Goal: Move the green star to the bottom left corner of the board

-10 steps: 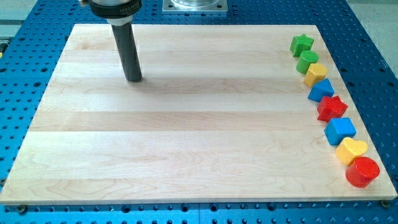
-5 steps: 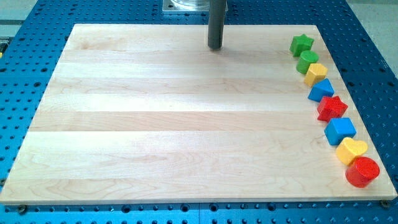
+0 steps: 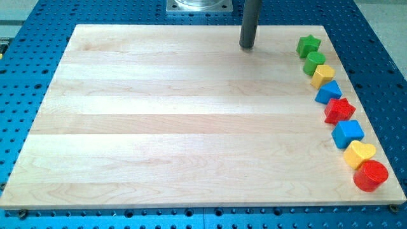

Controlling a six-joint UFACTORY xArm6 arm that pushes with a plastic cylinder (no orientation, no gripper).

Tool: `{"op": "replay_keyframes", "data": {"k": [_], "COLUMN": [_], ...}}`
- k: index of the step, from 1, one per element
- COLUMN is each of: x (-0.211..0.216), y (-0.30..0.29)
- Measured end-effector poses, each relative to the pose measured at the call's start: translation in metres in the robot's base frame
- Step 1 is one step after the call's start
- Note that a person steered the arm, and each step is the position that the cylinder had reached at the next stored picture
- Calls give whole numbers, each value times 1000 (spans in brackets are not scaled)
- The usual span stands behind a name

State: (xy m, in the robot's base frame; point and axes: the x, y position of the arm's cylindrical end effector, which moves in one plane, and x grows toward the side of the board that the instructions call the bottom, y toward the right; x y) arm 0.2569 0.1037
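The tip has been shifted rightward, near the green star but apart; the rod's top is cropped; nothing is held.

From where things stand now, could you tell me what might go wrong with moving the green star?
My tip is left of the green star, the wrong side for a push leftward. The star sits near the board's top-right corner and could slide off. The green block sits close below and could get dragged along.
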Motion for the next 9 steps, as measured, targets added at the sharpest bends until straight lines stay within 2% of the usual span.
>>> {"op": "replay_keyframes", "data": {"k": [1, 4, 5, 6, 7, 8, 9], "x": [1, -20, 12, 15, 36, 54, 92], "y": [0, 185, 167, 107, 64, 87, 50]}}
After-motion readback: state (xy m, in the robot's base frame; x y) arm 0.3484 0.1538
